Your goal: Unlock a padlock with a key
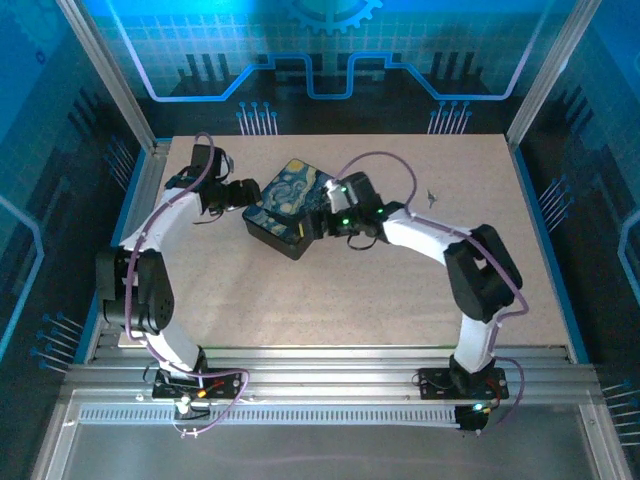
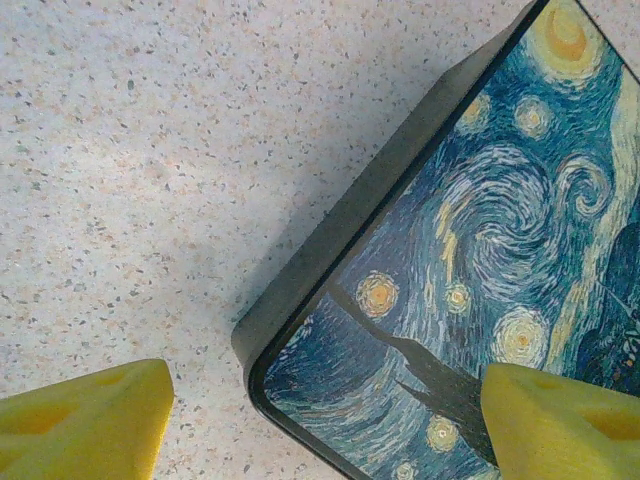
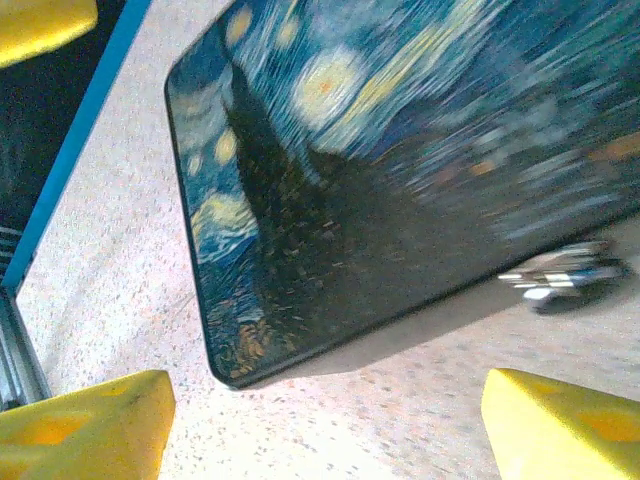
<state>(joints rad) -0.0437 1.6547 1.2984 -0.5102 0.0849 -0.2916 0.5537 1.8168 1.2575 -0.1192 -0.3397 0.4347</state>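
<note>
Looking from the near edge, I see both arms bolted side by side, and the speckled bench [image 1: 400,300] stretching away from them. The left arm [image 1: 165,240] bends up the left side and turns in toward the middle. The right arm [image 1: 440,240] leans in from the right.

Both meet at a dark box [image 1: 285,200] with a swirly blue-and-yellow night-sky print, which sits turned at an angle in the far middle of the bench.

The left pincer [image 2: 322,425] hangs over the box's left corner with its yellow fingers [image 2: 85,420] wide apart. One finger is above bare bench and the other above the printed lid. It holds nothing.

The right pincer [image 3: 322,430] is at the box's right side. Its fingers [image 3: 560,425] are also spread wide with nothing between them, and they are above the bench just off the box's edge.

In the right wrist view, the padlock [image 3: 562,278] hangs at the box's side, partly in the box's shadow. It is a small shiny metal shape, too blurred for me to make out the loop.

Farther right, well apart from the box, a small dark thing [image 1: 430,198] lies on the bench, and I cannot tell what it is.
</note>
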